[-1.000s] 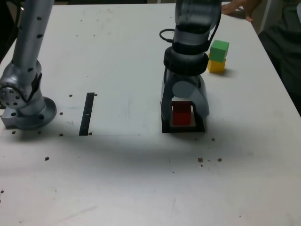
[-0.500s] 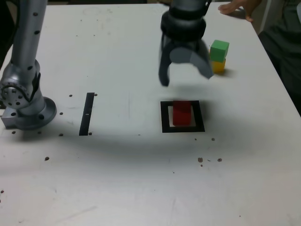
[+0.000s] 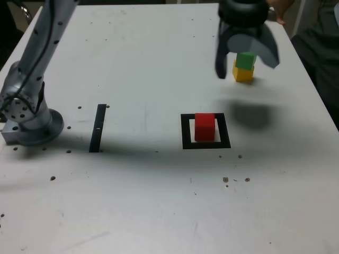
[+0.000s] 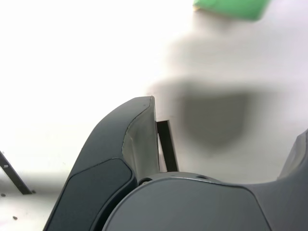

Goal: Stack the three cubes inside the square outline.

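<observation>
The red cube (image 3: 205, 126) rests alone inside the black square outline (image 3: 185, 132) near the table's middle. At the back right of the exterior view the green cube (image 3: 245, 61) sits on top of the yellow cube (image 3: 243, 74). My gripper (image 3: 246, 58) hovers in the air just in front of that pair, jaws spread wide and empty, partly covering the green cube. In the wrist view one dark finger (image 4: 137, 139) fills the foreground, an edge of the green cube (image 4: 231, 8) shows, and a corner of the outline (image 4: 167, 151) peeks out behind the finger.
A thin black strip (image 3: 98, 127) lies on the exterior view's left, near the arm's base (image 3: 29, 124). A person's hand (image 3: 278, 8) rests at the table's far right corner. Small dark specks dot the white table (image 3: 159, 201).
My gripper let go of the red cube in the outline, opened fully, rose, and swung back to the right toward the green and yellow cubes.
</observation>
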